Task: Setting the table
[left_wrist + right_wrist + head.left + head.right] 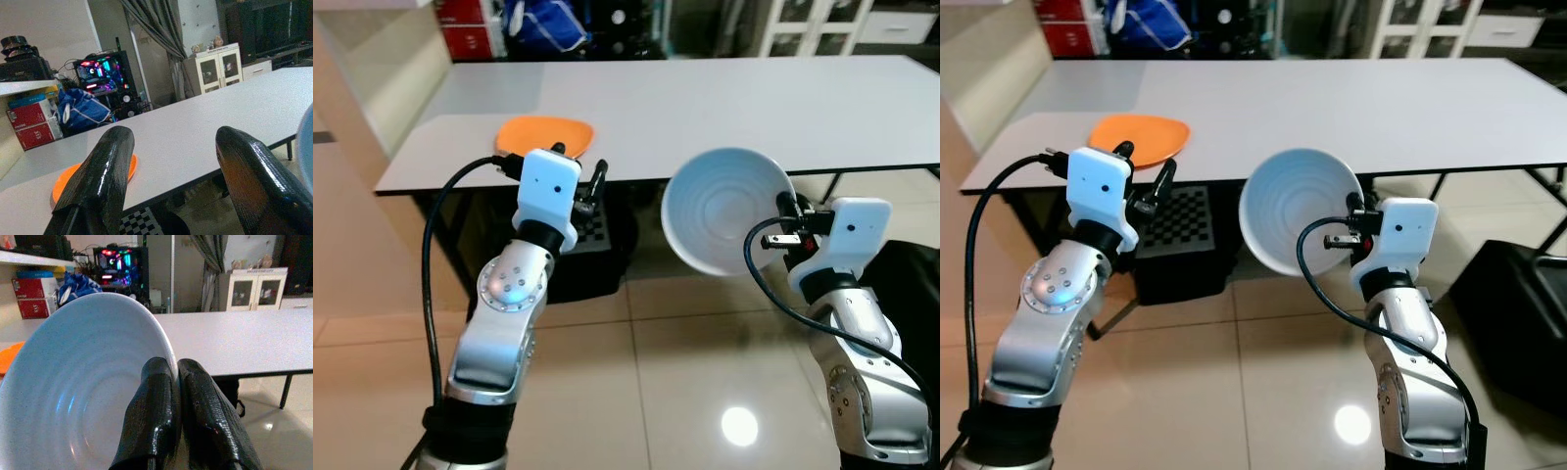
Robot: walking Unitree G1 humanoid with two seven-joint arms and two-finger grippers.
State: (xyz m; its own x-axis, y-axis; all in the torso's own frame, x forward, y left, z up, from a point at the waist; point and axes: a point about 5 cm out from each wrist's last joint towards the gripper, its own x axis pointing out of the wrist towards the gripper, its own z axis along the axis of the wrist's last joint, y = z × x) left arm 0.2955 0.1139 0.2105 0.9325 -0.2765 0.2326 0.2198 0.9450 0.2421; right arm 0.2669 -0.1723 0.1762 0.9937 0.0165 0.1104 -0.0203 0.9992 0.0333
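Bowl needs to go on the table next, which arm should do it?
Right: the right hand is shut on the pale blue bowl's rim, beside the white table. Left hand is open.

Both arms raised forward; left gripper (171,171) fingers spread apart, right gripper (176,382) fingers pinched together.

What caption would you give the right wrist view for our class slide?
Right gripper pinching the rim of a white bowl in front of a long white table.
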